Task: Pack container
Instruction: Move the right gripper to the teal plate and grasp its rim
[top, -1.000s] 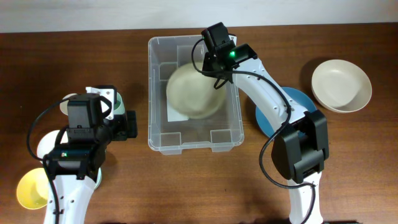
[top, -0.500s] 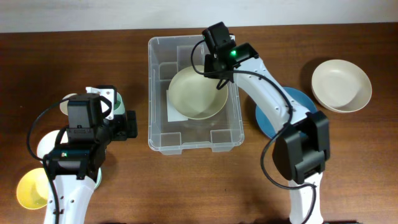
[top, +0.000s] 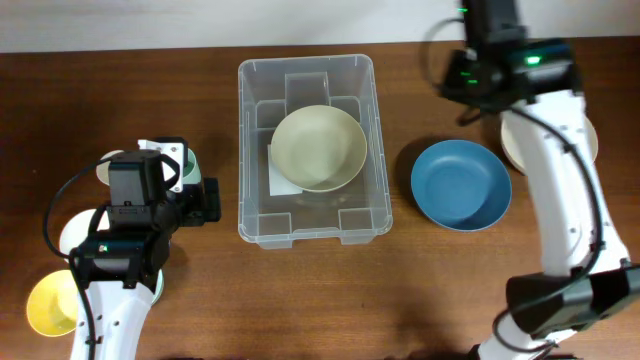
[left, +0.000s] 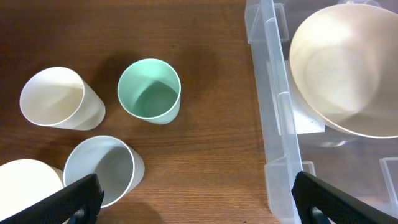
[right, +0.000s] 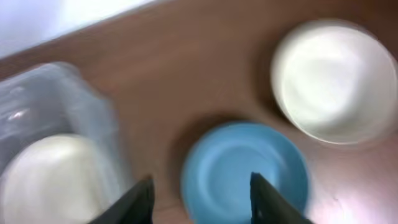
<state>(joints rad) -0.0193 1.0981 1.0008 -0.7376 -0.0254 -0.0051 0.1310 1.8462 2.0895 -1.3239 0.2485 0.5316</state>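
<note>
Presently one cream bowl (top: 318, 148) sits in the container (top: 305, 68); right gripper (right: 200, 200), parted and empty, hangs near the blue bowl (top: 460, 184), likely next pick; left gripper (left: 196, 199) wide.

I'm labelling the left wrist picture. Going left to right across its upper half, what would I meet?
white cup → green cup → container wall → cream bowl inside it

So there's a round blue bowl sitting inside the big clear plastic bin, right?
Not quite: a round cream bowl sits inside the big clear plastic bin. The round blue bowl is on the wooden table beside it, as the overhead view shows.
</note>
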